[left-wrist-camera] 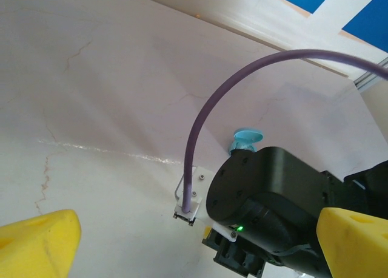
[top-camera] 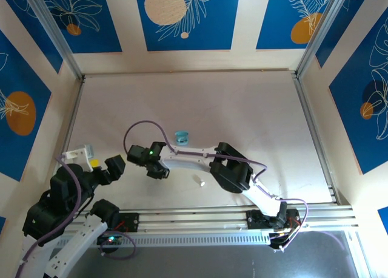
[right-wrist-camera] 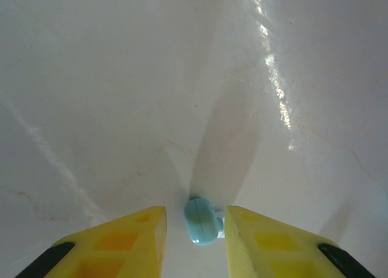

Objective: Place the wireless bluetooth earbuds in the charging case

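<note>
A light blue earbud (right-wrist-camera: 203, 220) lies between the yellow fingers of my right gripper (right-wrist-camera: 195, 223). Its white tip touches the right finger and a strip of table shows on its left side; the jaws stand apart. In the top view this gripper (top-camera: 157, 167) hovers low over the table, just left of and nearer than the light blue charging case (top-camera: 180, 136), which sits with its lid up. A white earbud (top-camera: 200, 181) lies loose on the table near the right arm's elbow. My left gripper (left-wrist-camera: 197, 244) is wide open and holds nothing, at the near left (top-camera: 91, 159). The case (left-wrist-camera: 245, 138) also peeks out behind the right wrist.
The right arm's black wrist (left-wrist-camera: 273, 199) and its purple cable (left-wrist-camera: 200, 126) fill the space just in front of my left gripper. Metal rails (top-camera: 315, 132) border the pale table on both sides, and an aluminium beam (top-camera: 200, 217) runs along the near edge.
</note>
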You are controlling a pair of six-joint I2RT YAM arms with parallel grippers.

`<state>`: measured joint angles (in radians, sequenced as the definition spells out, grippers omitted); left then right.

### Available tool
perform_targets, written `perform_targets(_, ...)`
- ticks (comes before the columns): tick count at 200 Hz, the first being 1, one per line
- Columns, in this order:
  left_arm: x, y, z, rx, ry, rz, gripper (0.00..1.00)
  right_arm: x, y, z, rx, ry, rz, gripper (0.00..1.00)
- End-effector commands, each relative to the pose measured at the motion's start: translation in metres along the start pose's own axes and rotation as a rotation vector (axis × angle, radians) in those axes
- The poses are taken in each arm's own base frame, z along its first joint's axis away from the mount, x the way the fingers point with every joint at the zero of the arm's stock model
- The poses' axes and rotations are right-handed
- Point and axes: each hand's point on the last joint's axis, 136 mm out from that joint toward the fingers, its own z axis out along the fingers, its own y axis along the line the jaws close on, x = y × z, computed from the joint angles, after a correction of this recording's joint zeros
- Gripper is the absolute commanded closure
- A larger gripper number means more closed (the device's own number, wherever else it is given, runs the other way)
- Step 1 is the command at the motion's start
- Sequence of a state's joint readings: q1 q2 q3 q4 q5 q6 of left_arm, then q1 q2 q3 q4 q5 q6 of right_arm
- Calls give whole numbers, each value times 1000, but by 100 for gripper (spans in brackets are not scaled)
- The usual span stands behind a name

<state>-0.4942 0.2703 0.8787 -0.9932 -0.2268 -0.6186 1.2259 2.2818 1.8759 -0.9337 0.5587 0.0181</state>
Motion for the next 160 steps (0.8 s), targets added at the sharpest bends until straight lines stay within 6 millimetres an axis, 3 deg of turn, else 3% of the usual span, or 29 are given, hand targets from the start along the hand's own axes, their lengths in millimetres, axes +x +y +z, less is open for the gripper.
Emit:
perform_targets(1,-5,3,-8,-9,-22,22,0,1,-4,-2,66,28,-46,67)
perform_targets(160,-2,-1,1,-7,9,24,0,6,-4,14,113,88,-53,66)
